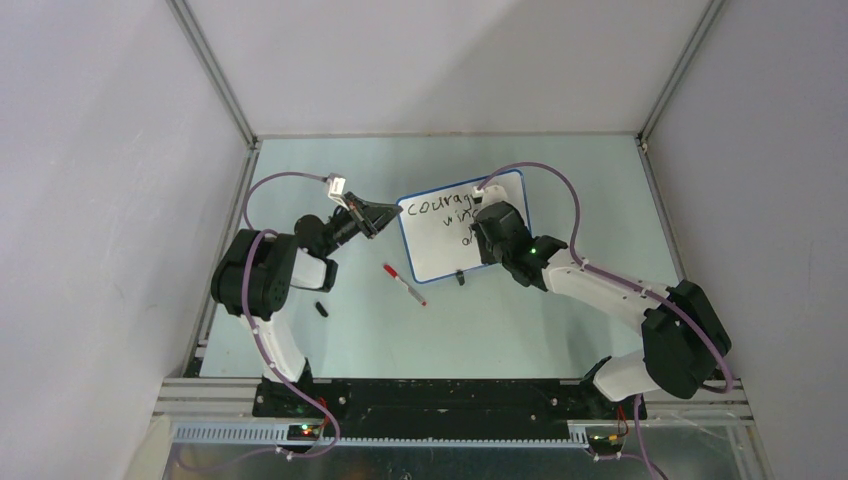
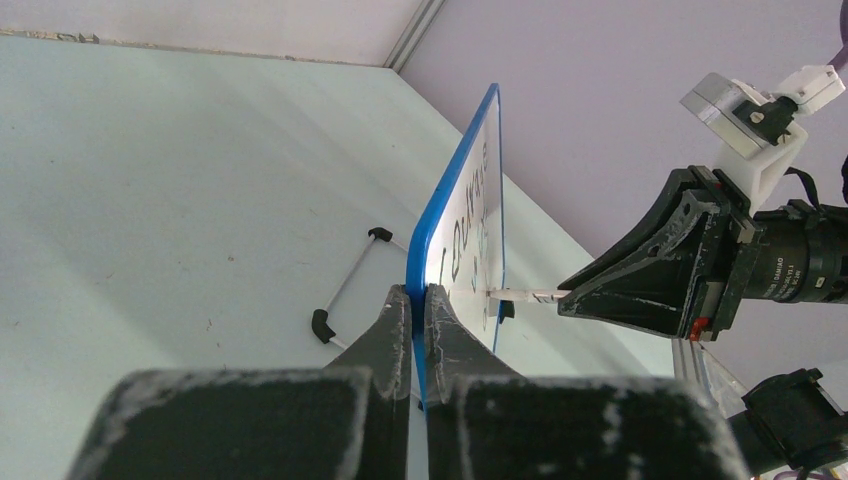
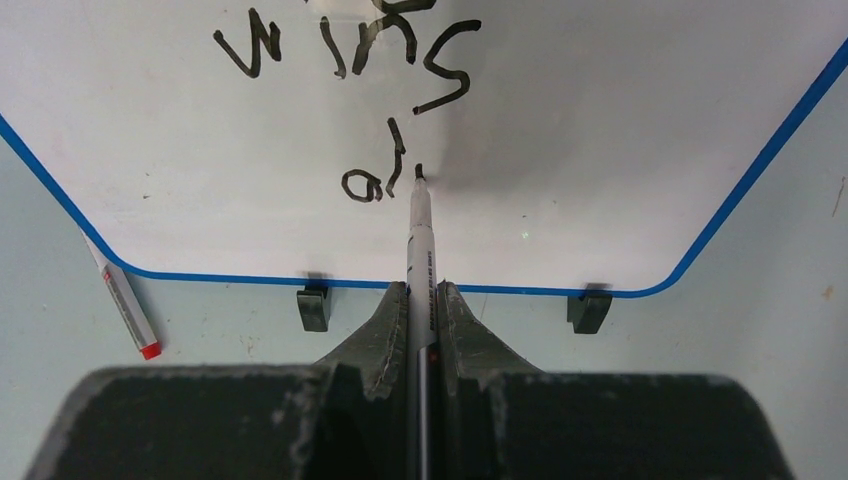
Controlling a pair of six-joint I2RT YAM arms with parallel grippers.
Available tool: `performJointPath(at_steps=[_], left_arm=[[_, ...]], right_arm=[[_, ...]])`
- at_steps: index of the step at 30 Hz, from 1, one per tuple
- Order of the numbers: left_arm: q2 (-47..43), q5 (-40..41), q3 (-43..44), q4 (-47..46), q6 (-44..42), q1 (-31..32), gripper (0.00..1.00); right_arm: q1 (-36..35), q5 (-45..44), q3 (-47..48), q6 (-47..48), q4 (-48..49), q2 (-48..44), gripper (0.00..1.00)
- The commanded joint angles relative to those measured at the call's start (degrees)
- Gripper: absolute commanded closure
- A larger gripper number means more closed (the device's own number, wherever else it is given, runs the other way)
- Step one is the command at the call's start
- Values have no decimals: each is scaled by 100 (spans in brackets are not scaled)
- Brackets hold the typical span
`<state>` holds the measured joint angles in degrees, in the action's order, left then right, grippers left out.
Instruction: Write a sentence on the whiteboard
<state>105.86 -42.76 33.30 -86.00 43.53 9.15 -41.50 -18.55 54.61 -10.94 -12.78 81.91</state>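
Whiteboard [image 1: 435,255] [image 2: 470,200] [image 3: 600,150], small and rectangular with a thin blue rim and rounded corners, stood on its lower edge on the pale green table [image 1: 560,180], its two small black feet [image 3: 313,305] along that edge. Its white face carried the sentence [image 1: 440,208] [image 3: 395,160] in black handwritten marker: "courag" showed on the top line from above, "wins" below it, and "al" on the third line. At the board's left edge the left hand [image 1: 392,215] [image 2: 420,295] was clenched on the blue rim, one finger on each side of the panel. In front of the board's face the right hand [image 1: 478,232] [image 2: 600,290] [image 3: 422,295] was grasping a slim white-barrelled marker [image 2: 520,296] [image 3: 418,240], whose black tip touched the board just right of the "l". Near the board's lower left corner a second white marker with a red end [image 1: 405,285] [image 3: 125,300] lay flat on the table. Further left of that marker, well apart from the board, lay a small black piece [image 1: 320,308], too small to identify.
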Motion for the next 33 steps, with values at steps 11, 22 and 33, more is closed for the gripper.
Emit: performJointPath(at_steps=[11, 22, 33], left_arm=[[-51, -154, -16, -163, -276, -1, 100], [-49, -145, -16, -164, -275, 1, 100], [-35, -152, 1, -163, -272, 4, 100]], right_arm=[[-5, -125, -12, -31, -145, -30, 100], [103, -129, 138, -17, 11, 57, 100], [163, -119, 435, 18, -49, 154, 100]])
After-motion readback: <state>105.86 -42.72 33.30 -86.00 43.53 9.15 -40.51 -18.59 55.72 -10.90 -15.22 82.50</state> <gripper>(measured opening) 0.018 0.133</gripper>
